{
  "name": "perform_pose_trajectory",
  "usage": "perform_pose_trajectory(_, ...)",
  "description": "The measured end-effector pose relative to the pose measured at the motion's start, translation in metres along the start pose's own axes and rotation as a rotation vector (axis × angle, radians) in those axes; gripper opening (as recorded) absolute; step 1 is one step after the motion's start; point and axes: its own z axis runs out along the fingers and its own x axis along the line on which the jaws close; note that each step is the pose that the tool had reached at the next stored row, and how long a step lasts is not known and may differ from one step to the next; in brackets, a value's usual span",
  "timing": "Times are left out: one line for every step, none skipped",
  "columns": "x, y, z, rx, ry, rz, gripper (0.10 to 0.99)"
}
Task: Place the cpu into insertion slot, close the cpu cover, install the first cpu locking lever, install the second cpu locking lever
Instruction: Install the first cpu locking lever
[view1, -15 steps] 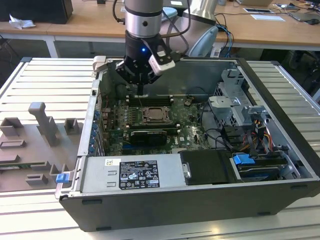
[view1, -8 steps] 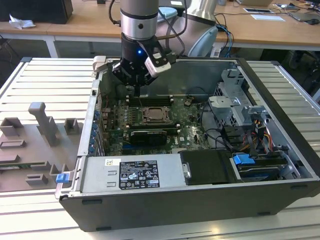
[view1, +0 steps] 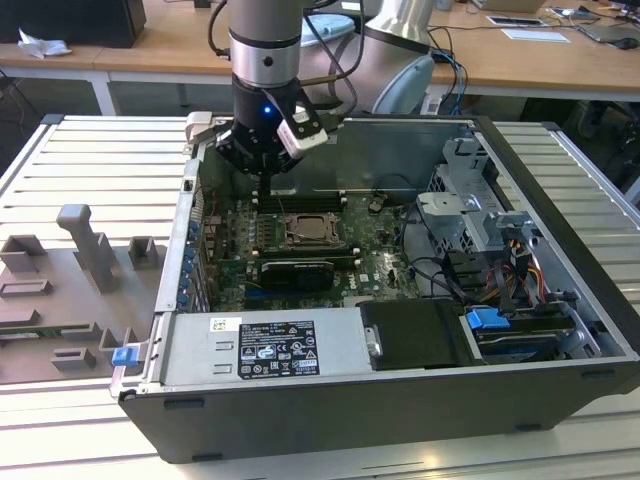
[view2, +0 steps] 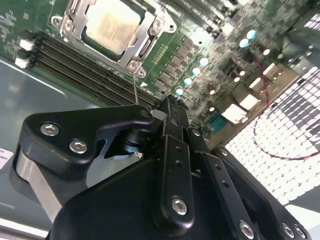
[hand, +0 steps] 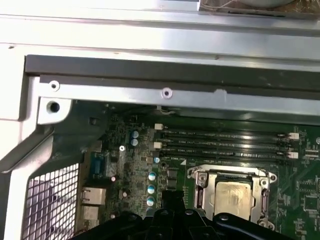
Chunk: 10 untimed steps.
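Pale silver-beige cpu (hand: 232, 197), silvery cpu cover (hand: 230, 173), green motherboard (hand: 300, 200), black claw (view2: 171, 106), white mesh-patterned grille (view2: 280, 150)

My bench is a pale slatted metal table (view1: 100, 170), ribs running side to side. A grey moulded fixture tray (view1: 60, 300) sits on it at the exterior view's left. Along the back runs a long wooden desk (view1: 170, 45) with papers (view1: 535, 34), a crumpled white sheet (view1: 40, 45) and a black box (view1: 80, 20). Lighting's soft and even.

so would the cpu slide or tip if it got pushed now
Probably neither: the cpu lies flat with the cpu cover framing its edges, so it looks held in place. Its flat metal top looks stiff and smooth, so it is likely slippery to grip.
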Motion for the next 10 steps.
perform_pose_trajectory(-0.0003, 0.0031, 0.0015, 0.0, -0.0001, 0.0, 0.106)
perform_pose_trajectory(-0.0004, 0.0055, 0.0027, 0.0, -0.0001, 0.0, 0.106)
perform_pose_trajectory(-0.0005, 0.0076, 0.0038, 0.0, 0.0, 0.0, 0.106)
perform_pose_trajectory(-0.0007, 0.0093, 0.0046, 0.0, 0.0, 0.0, 0.106)
perform_pose_trajectory(-0.001, 0.0112, 0.0055, 0.0, -0.0001, 0.0, 0.106)
perform_pose_trajectory(-0.0026, 0.012, 0.0059, 0.0, 0.0, 0.0, 0.106)
perform_pose_trajectory(-0.004, 0.012, 0.006, 0.0, 0.0, 0.0, 0.106)
perform_pose_trajectory(-0.0052, 0.0119, 0.006, 0.0, 0.0001, 0.0, 0.106)
perform_pose_trajectory(-0.006, 0.0118, 0.006, 0.0, 0.0001, 0.0, 0.106)
perform_pose_trajectory(-0.0063, 0.0118, 0.006, 0.0, 0.0001, 0.0, 0.106)
